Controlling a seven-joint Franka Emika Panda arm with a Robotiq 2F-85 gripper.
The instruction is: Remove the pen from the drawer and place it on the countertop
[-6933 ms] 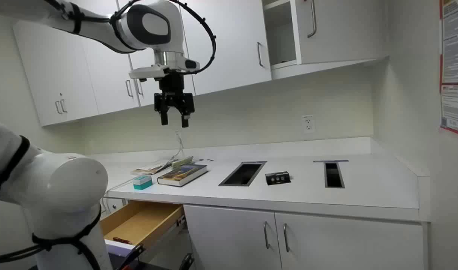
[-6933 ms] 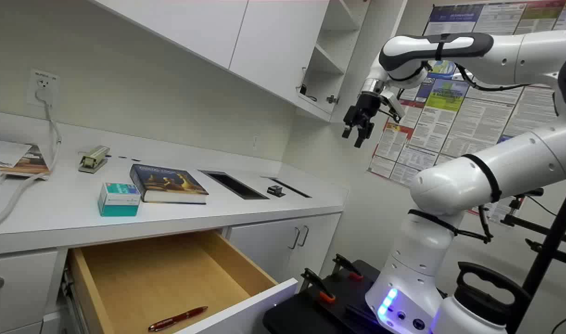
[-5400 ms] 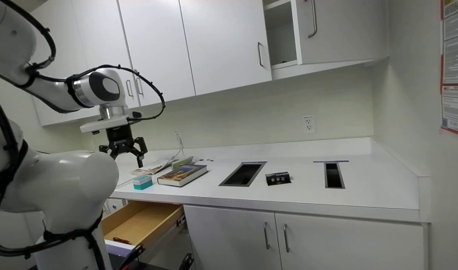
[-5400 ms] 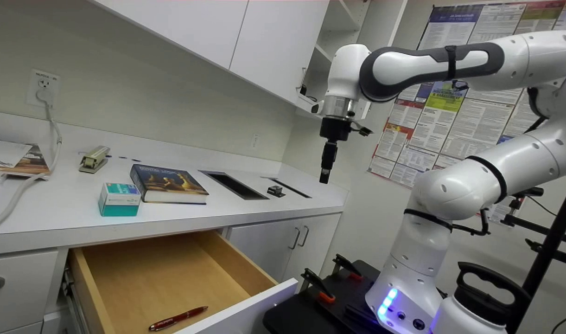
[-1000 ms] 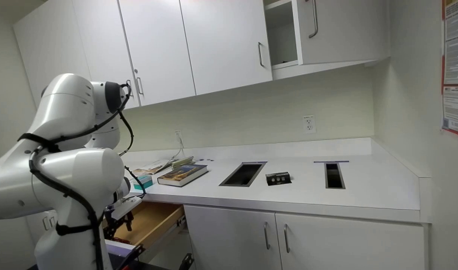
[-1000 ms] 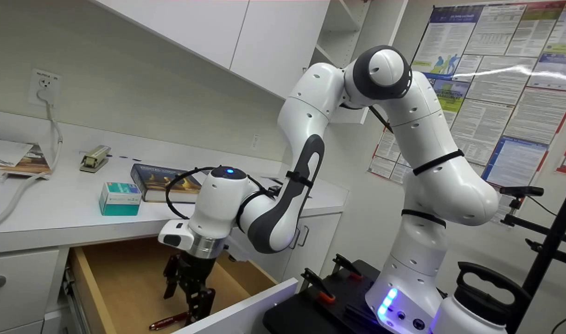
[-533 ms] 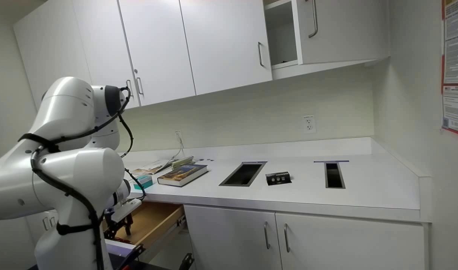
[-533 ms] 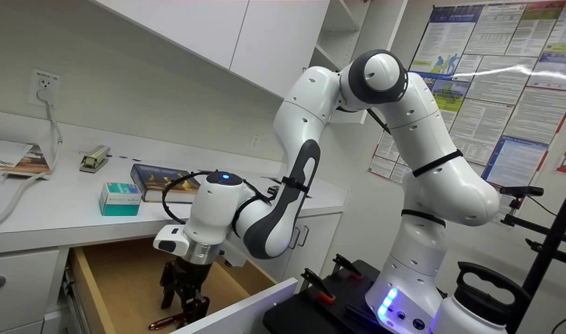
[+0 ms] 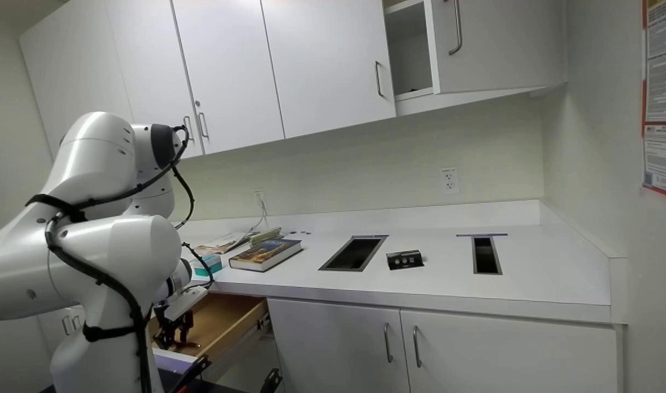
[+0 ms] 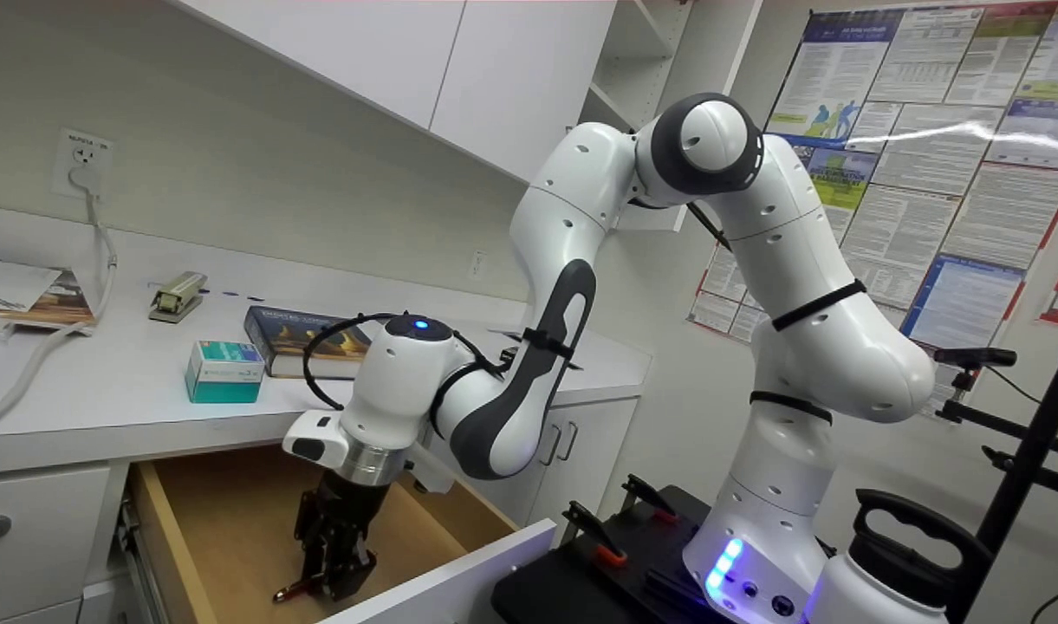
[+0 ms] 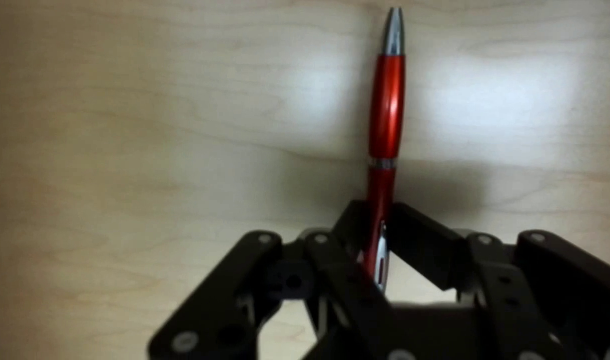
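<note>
A red pen with a silver tip runs up from between my fingertips in the wrist view. My gripper is shut on it near the clip, and the pen's far end is hidden behind the fingers. The drawer stands pulled out, with my gripper reaching down inside it close to the floor. Only a short end of the pen shows there. Whether the pen still touches the drawer floor I cannot tell. The white countertop lies above and behind the drawer.
On the countertop are a teal-and-white box, a thick book, a stapler and a black object. A rectangular cutout opens in the surface. The drawer's white front rises beside my gripper.
The arm came down from above the counter into the drawer. Within the last second the fingers closed on the pen, and the pen shifted and turned slightly.
</note>
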